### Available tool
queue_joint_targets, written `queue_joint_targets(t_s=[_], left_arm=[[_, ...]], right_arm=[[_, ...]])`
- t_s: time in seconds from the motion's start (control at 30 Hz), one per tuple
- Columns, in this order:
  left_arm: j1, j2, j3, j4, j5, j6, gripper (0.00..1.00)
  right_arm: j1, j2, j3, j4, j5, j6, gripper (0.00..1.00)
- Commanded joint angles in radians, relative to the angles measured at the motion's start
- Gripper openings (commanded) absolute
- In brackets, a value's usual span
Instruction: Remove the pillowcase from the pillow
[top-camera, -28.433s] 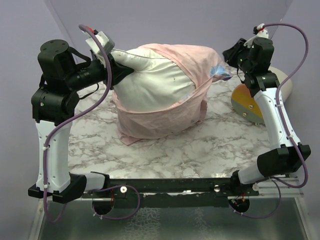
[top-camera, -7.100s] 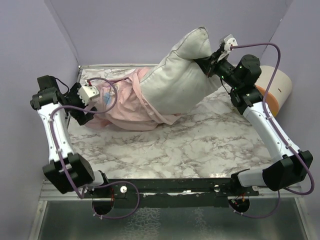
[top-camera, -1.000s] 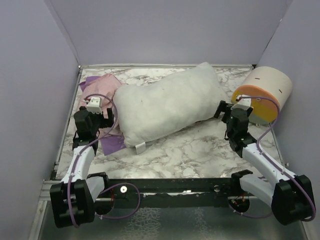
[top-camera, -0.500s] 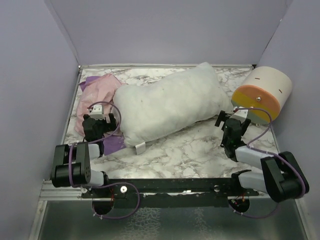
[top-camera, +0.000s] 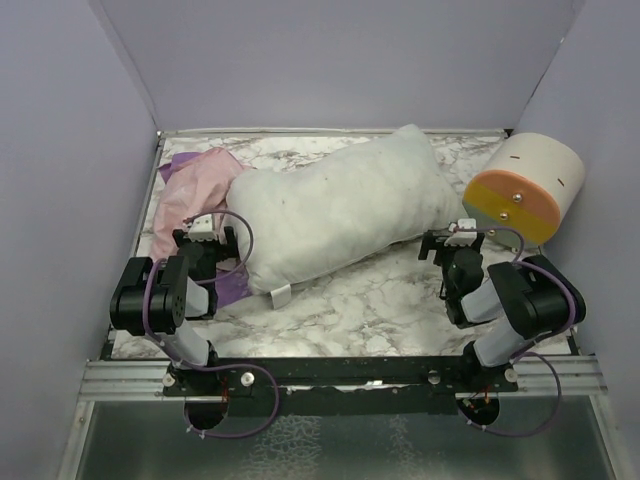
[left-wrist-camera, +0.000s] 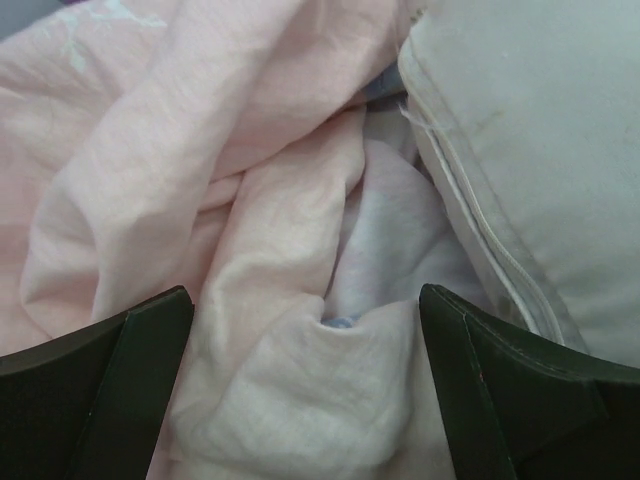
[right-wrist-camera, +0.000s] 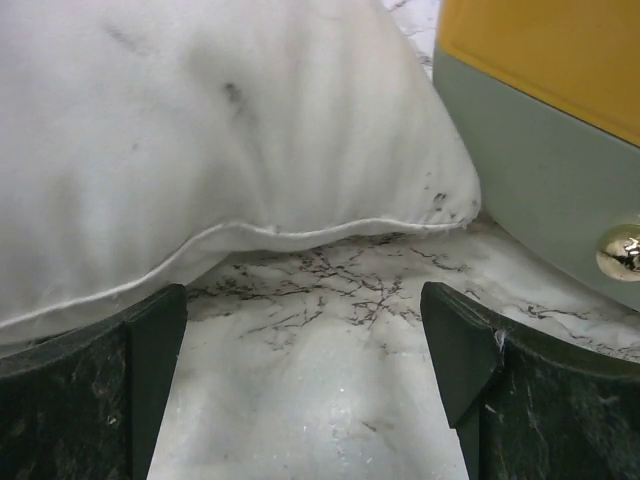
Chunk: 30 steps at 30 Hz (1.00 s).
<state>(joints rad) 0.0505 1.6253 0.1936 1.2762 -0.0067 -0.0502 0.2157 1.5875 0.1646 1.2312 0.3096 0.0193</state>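
Note:
The bare white pillow (top-camera: 340, 208) lies across the middle of the marble table, its small tag (top-camera: 281, 294) at the near edge. The pink pillowcase (top-camera: 195, 190) lies crumpled at the far left, partly tucked under the pillow's left end, and fills the left wrist view (left-wrist-camera: 250, 230) beside the pillow's seam (left-wrist-camera: 520, 150). My left gripper (top-camera: 208, 245) is folded back near the left base, open, with loose fabric between its fingers. My right gripper (top-camera: 452, 243) is open over bare marble, just short of the pillow's right corner (right-wrist-camera: 220, 140).
A cream cylinder with an orange and grey end (top-camera: 520, 190) lies at the far right, close to the right gripper (right-wrist-camera: 310, 400); its grey band (right-wrist-camera: 540, 200) nearly touches the pillow corner. Purple walls enclose the table (top-camera: 380, 300) on three sides.
Both arms have folded back toward their bases, drawing the open grippers nearer the front edge. Pillow and pillowcase have been parted and now lie on the table.

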Motion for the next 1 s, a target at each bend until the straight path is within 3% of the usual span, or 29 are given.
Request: queue_joint_targets(t_s=[0.0, 0.1, 0.97], left_arm=[[-0.010, 0.008, 0.059, 0.017, -0.074, 0.007, 0.99], [-0.041, 0.014, 0.088, -0.036, -0.074, 0.047, 0.99], [-0.048, 0.014, 0.077, -0.016, -0.077, 0.053, 0.99]], right_arm=[[-0.005, 0.025, -0.021, 0.234, -0.106, -0.052, 0.99], [-0.036, 0.026, 0.109, -0.013, -0.141, -0.025, 0.99], [-0.068, 0.022, 0.082, 0.039, -0.194, -0.023, 0.99]])
